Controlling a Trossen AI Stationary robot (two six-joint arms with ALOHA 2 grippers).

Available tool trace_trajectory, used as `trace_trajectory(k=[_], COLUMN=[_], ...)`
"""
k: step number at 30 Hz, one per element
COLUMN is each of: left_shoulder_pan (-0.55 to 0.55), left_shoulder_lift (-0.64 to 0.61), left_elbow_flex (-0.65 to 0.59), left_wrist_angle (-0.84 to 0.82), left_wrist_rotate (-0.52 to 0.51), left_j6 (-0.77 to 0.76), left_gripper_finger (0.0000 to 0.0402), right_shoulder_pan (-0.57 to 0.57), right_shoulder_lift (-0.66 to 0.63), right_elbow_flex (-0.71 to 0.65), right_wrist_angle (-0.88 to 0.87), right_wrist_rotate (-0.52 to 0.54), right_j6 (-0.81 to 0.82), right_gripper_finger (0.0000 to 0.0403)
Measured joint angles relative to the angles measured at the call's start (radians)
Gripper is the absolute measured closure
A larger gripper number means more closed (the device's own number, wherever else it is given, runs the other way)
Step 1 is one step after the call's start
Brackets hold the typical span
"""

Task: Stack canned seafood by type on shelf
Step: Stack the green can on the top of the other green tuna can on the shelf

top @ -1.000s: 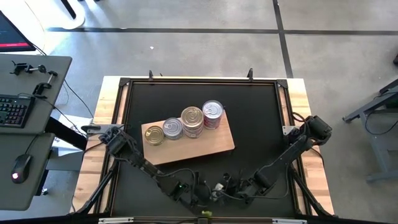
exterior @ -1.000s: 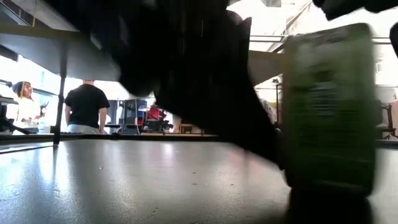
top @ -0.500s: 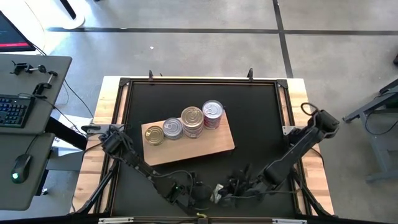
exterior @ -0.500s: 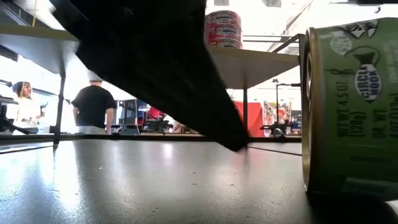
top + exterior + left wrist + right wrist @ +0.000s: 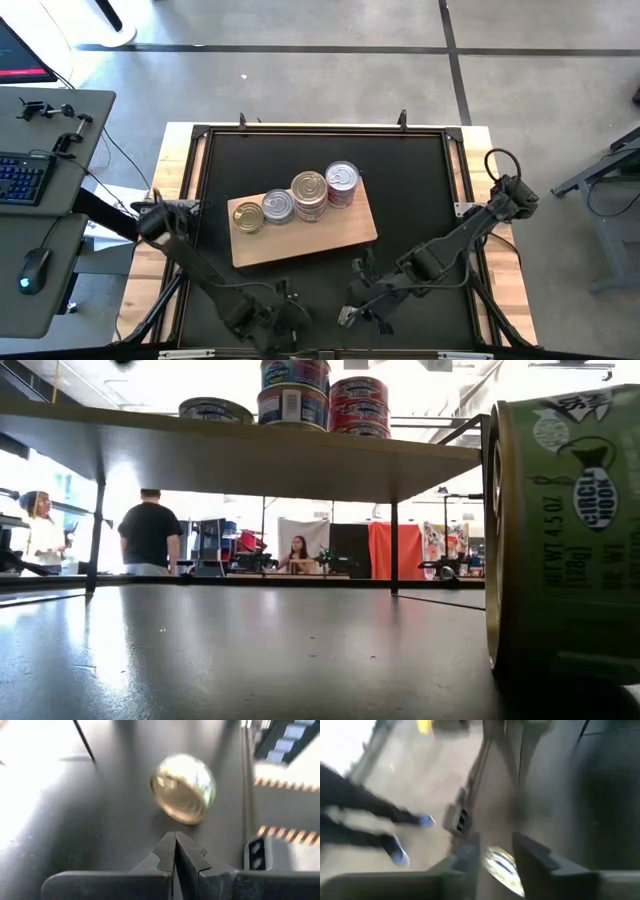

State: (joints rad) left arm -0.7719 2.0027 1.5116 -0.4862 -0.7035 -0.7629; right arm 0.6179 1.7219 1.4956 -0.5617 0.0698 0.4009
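In the high view, the light-brown rectangular wooden shelf (image 5: 305, 232) lies a little left of the centre of the black tabletop (image 5: 420, 180). Four stacks of round metal tins stand on it in a row: a flat gold-topped tin (image 5: 247, 216) at the left, a silver-topped tin (image 5: 277, 207), a taller gold-topped stack (image 5: 308, 190), and a red-labelled tin with a silver top (image 5: 342, 182) at the right.

The right arm reaches from the right edge of the table down to the lower middle of the frame, bent low over the tabletop. The right gripper (image 5: 352, 314) is there, and its fingers (image 5: 532, 857) stand a little apart with a small tin with a shiny top (image 5: 501, 865) between them; I cannot tell if they press it.

The left arm stretches from the left edge to the bottom of the frame. The left gripper (image 5: 268, 325) has its fingers (image 5: 165, 855) pressed together, and a gold round tin (image 5: 183, 788) lies on the table just ahead of them.

In the low view, a green-labelled tin (image 5: 565, 535) fills the right side of the frame.
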Motion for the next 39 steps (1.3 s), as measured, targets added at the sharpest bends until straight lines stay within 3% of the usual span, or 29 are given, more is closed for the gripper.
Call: trace_trajectory(k=[4, 8, 12, 19, 26, 30, 39], left_shoulder_pan=[-0.020, -0.031, -0.030, 0.017, 0.056, 0.059, 0.059], left_shoulder_lift=[-0.101, -0.230, -0.364, -0.558, -0.645, -0.649, -0.601], left_elbow_flex=[0.000, 0.000, 0.000, 0.001, 0.001, 0.001, 0.001], left_wrist_angle=[0.019, 0.051, 0.044, 0.022, 0.012, 0.012, 0.035], left_wrist_rotate=[-0.039, -0.046, -0.043, -0.043, -0.041, -0.039, -0.070], left_j6=[-0.060, -0.093, 0.070, 0.327, 0.473, 0.485, 0.440], left_gripper_finger=[0.0402, 0.0402, 0.0401, 0.0401, 0.0401, 0.0401, 0.0401], right_shoulder_pan=[-0.013, -0.013, -0.018, -0.048, -0.087, -0.101, -0.099], right_shoulder_lift=[0.067, 0.130, 0.175, 0.224, 0.271, 0.292, 0.305], right_elbow_flex=[0.087, 0.115, 0.122, 0.123, 0.124, 0.125, 0.109], right_wrist_angle=[-0.149, -0.184, -0.209, -0.290, -0.272, -0.266, -0.267], right_wrist_rotate=[-0.004, -0.008, -0.024, -0.091, -0.112, -0.175, -0.185], right_j6=[-0.207, -0.405, -0.427, -0.440, -0.469, -0.479, -0.588], right_gripper_finger=[0.0213, 0.0136, 0.0094, 0.0087, 0.0087, 0.0087, 0.0087])
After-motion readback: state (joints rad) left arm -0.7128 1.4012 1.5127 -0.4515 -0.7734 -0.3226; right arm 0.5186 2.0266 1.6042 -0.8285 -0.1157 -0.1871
